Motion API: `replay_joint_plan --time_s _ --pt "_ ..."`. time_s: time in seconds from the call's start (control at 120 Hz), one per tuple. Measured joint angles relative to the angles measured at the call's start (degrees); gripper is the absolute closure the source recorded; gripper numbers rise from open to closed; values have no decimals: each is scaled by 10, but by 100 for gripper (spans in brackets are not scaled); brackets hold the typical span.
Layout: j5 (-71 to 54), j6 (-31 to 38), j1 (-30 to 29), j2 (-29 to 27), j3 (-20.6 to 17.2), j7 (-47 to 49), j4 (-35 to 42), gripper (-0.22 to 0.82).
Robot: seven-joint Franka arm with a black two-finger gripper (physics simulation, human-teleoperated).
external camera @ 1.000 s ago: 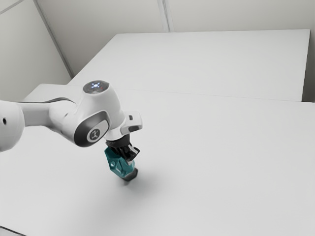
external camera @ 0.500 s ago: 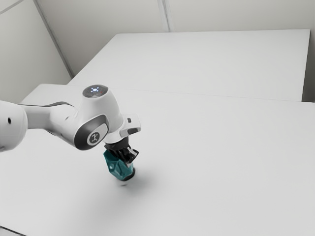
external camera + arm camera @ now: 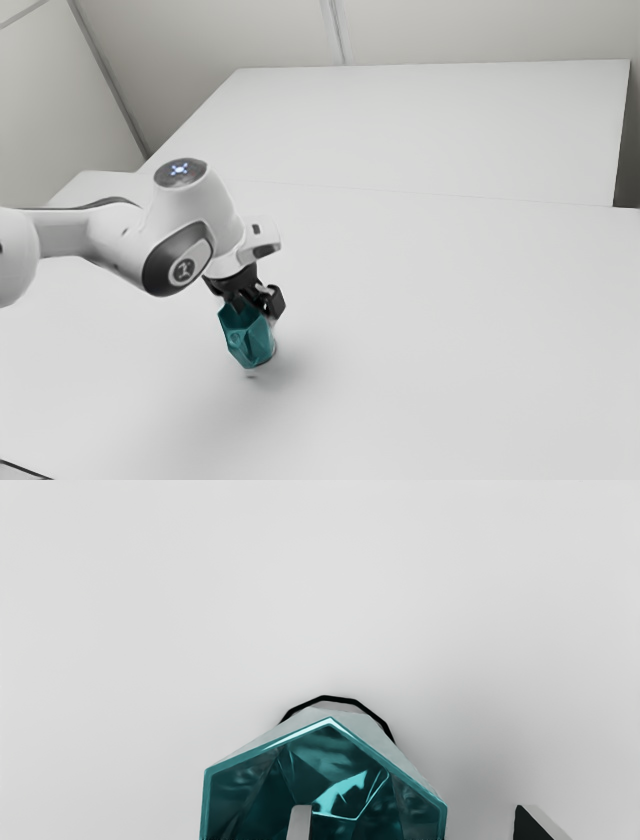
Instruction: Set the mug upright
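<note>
You've got the mug (image 3: 247, 340) right under the gripper (image 3: 259, 310), mouth up on the worktop (image 3: 420, 330), near upright. Its long axis runs from the mouth, up by the fingers, down to the dark base ring (image 3: 340, 699); in the exterior view the mouth sits a little toward the left of the base. That may be a slight lean or just the slant of the camera; you can't settle it from here, nor whether the base sits flat.

Now the relation that matters: your gripper is wide, holding nothing, and it straddles the wall. One finger (image 3: 300, 824) reaches over the mouth, the other (image 3: 531, 825) hangs outside, well apart from the rim (image 3: 267, 745). This fits a mug about to be steadied by its wall, or one standing and let go. Either way, judge any sideways travel by that inner finger: it could catch the wall and tip the mug.
</note>
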State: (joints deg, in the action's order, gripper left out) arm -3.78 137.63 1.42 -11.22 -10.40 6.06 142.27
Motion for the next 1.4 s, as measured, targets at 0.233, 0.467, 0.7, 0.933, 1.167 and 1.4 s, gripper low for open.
replay_joint_plan --time_s 0.233,0.467,0.7,0.933,1.167,1.4 --pt "22 -47 -1 -5 -1 -3 -49 8" --pt "36 -144 -11 16 -1 -5 -143 4" --pt "39 -226 -22 40 0 -9 -230 3" --pt "39 -305 -36 69 1 -10 -323 2" --pt "37 -384 -38 96 5 -12 -419 2" --pt "33 -441 -49 112 7 -12 -499 2"
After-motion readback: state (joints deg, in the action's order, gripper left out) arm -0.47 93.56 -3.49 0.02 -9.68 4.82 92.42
